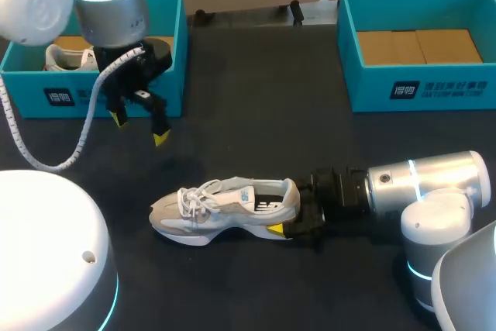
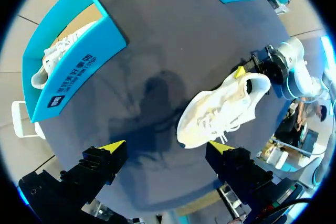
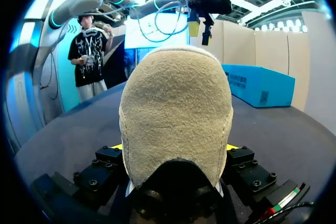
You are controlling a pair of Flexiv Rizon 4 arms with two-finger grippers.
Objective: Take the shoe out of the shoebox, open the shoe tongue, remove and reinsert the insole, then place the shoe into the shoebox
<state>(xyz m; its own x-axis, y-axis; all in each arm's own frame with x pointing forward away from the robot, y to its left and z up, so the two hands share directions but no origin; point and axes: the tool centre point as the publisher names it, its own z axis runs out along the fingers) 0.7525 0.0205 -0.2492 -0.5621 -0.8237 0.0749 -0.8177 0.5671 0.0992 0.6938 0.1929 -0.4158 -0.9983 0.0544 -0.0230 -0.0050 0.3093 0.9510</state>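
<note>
A white and grey sneaker [image 1: 221, 208] lies on its sole on the dark table, toe to the left. My right gripper [image 1: 287, 213] comes in from the right and is shut on its heel. In the right wrist view the tan heel [image 3: 176, 119] fills the space between the fingers [image 3: 111, 156]. My left gripper [image 1: 139, 128] hangs open and empty above the table, just in front of the left shoebox [image 1: 167, 75], up and left of the shoe. In the left wrist view the sneaker [image 2: 220, 111] lies ahead of the open gripper [image 2: 165, 148], nearer one fingertip.
The left teal shoebox [image 2: 79, 59] holds a second white shoe [image 1: 68, 57]. Another teal shoebox [image 1: 422, 91] stands at the back right, with only brown cardboard inside. Bare table lies between the boxes and in front of the sneaker.
</note>
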